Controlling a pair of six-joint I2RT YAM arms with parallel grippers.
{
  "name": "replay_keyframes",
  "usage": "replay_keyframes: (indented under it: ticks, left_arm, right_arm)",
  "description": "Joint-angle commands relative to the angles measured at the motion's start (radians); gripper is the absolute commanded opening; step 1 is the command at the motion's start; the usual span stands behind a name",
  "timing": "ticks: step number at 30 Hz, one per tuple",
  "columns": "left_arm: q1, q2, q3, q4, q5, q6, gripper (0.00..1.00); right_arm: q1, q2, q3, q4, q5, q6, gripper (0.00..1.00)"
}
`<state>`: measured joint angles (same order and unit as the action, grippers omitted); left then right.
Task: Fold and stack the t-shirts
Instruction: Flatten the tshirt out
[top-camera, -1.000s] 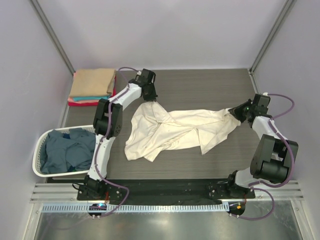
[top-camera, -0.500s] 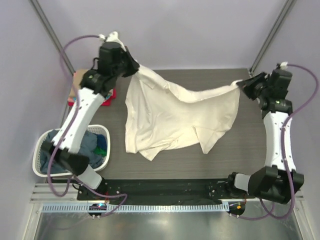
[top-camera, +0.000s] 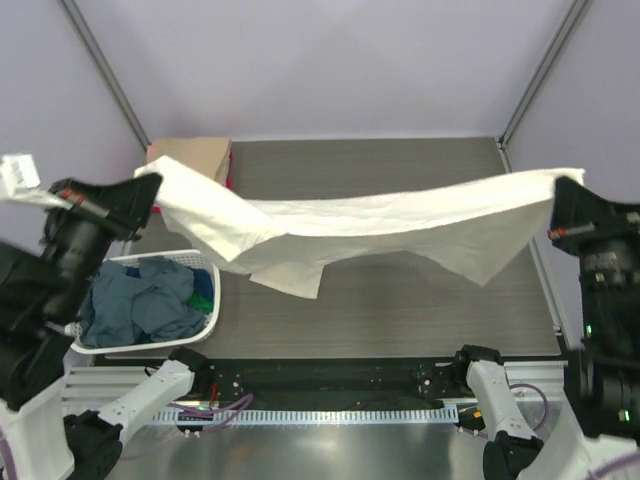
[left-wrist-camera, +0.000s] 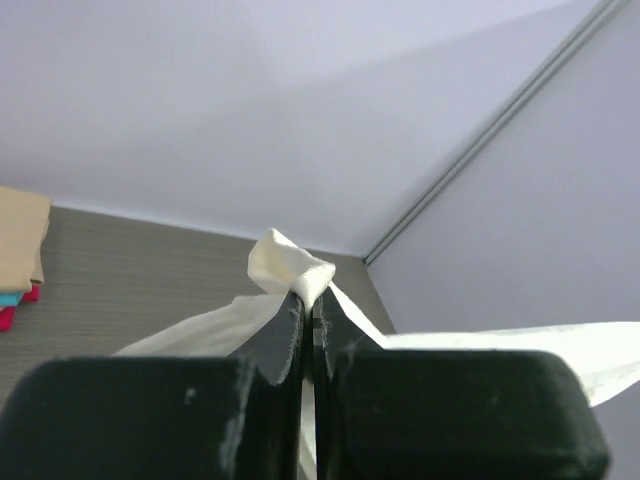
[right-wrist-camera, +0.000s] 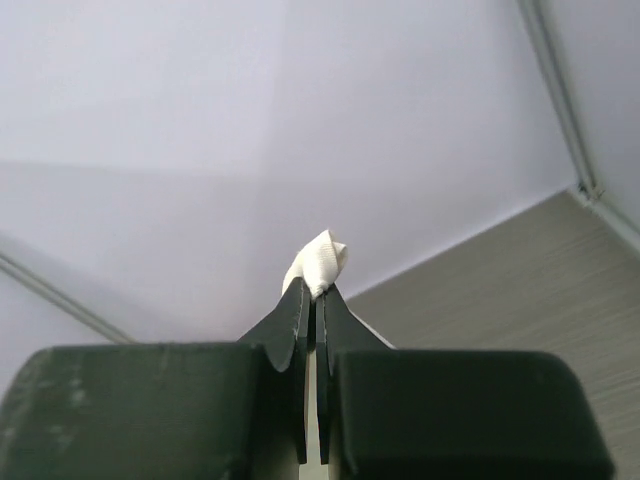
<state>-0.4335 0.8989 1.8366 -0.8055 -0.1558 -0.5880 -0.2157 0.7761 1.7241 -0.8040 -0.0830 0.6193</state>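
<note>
Lilac walls (top-camera: 330, 70) close in a dark wood-grain table (top-camera: 420, 320). Above it the cream-white t-shirt (top-camera: 370, 225) hangs in the air, strung between the two arms like a hammock. Its top edge runs almost the full width of the table and sags a little in the middle. A pointed flap droops left of centre and a second one towards the right. From above I cannot tell whether either flap touches the tabletop.

The left gripper (left-wrist-camera: 308, 300) is raised high at the shirt's left end. Its fingers are pressed together on a bunched corner, and a small knob of cloth pokes out past the tips. The right gripper (right-wrist-camera: 316, 292) is pinched tight on the opposite corner in the same way, with a little tuft showing above its closed tips.

In the far left corner of the table sits a folded pile. The tan shirt (top-camera: 190, 155) is on top, and edges of the teal shirt (left-wrist-camera: 12, 298) and the red shirt (left-wrist-camera: 10, 318) peek out beneath it. Nearer, on the table's left side, the white laundry basket (top-camera: 76, 340) holds the crumpled dusty-blue shirt (top-camera: 140, 305). A bit of the green shirt (top-camera: 203, 297) shows at its right edge.
</note>
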Motion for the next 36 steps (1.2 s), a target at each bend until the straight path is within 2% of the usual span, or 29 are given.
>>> replay_keyframes:
  ticks: [1, 5, 10, 14, 15, 17, 18, 19, 20, 21, 22, 23, 24, 25, 27, 28, 29, 31, 36]
  left_arm:
    - [0.001, -0.115, -0.019, 0.048, 0.036, 0.028, 0.0]
    - [0.001, -0.111, 0.042, 0.046, 0.068, 0.046, 0.0]
    - [0.002, 0.05, 0.202, -0.014, 0.036, 0.085, 0.0]
    - [0.001, 0.274, 0.352, -0.089, -0.03, 0.089, 0.0]
    - [0.002, 0.385, 0.383, -0.106, -0.05, 0.093, 0.0]
    - [0.018, 0.503, 0.481, -0.15, -0.079, 0.103, 0.0]
    - [0.142, 0.786, 0.583, -0.193, 0.012, 0.058, 0.0]
    - [0.177, 0.864, 0.608, -0.208, 0.05, 0.048, 0.0]
    - [0.211, 0.946, 0.645, -0.259, 0.094, 0.036, 0.09]
    - [0.24, 1.056, 0.7, -0.305, 0.181, 0.025, 0.45]
    - [0.286, 1.244, 0.859, -0.36, 0.224, 0.014, 0.61]
    - [0.295, 1.334, 0.935, -0.461, 0.26, 0.011, 0.72]
    - [0.297, 1.366, 0.952, -0.468, 0.278, 0.022, 0.89]
    - [0.273, 1.329, 0.834, -0.445, 0.266, 0.037, 0.93]
    - [0.242, 1.237, 0.631, -0.277, 0.22, 0.083, 1.0]
    - [0.228, 1.13, 0.436, -0.206, 0.222, 0.083, 1.0]
    - [0.228, 1.094, 0.355, -0.093, 0.228, 0.076, 1.0]
    - [0.222, 1.042, 0.236, -0.048, 0.226, 0.05, 1.0]
    - [0.142, 0.966, 0.07, -0.009, 0.176, 0.065, 1.0]
  right_arm:
    - [0.056, -0.078, 0.136, -0.083, 0.294, -0.053, 0.01]
    - [0.09, -0.092, 0.256, -0.101, 0.439, -0.127, 0.01]
    - [0.127, 0.083, 0.385, -0.156, 0.463, -0.208, 0.01]
    - [0.128, 0.267, 0.329, -0.167, 0.485, -0.234, 0.01]
    - [0.128, 0.311, 0.318, -0.166, 0.496, -0.24, 0.01]
    - [0.127, 0.477, 0.284, -0.155, 0.534, -0.243, 0.01]
    - [0.115, 0.716, 0.26, -0.117, 0.549, -0.251, 0.01]
    - [0.107, 0.773, 0.247, -0.107, 0.546, -0.254, 0.01]
    - [0.095, 0.832, 0.246, -0.098, 0.467, -0.256, 0.02]
    - [0.06, 0.901, 0.258, -0.1, 0.424, -0.254, 0.24]
    - [0.052, 0.963, 0.287, -0.16, 0.399, -0.251, 0.93]
    - [0.049, 1.065, 0.36, -0.208, 0.384, -0.256, 0.99]
    - [0.059, 1.081, 0.371, -0.253, 0.422, -0.256, 1.0]
    - [0.067, 1.072, 0.35, -0.233, 0.442, -0.262, 1.0]
    - [0.073, 0.975, 0.211, -0.129, 0.439, -0.277, 1.0]
    - [0.073, 0.939, 0.174, -0.109, 0.433, -0.276, 1.0]
    - [0.073, 0.912, 0.145, -0.092, 0.419, -0.27, 1.0]
    - [0.076, 0.852, 0.066, -0.057, 0.376, -0.245, 1.0]
    - [0.088, 0.775, -0.182, 0.046, 0.31, -0.214, 1.0]
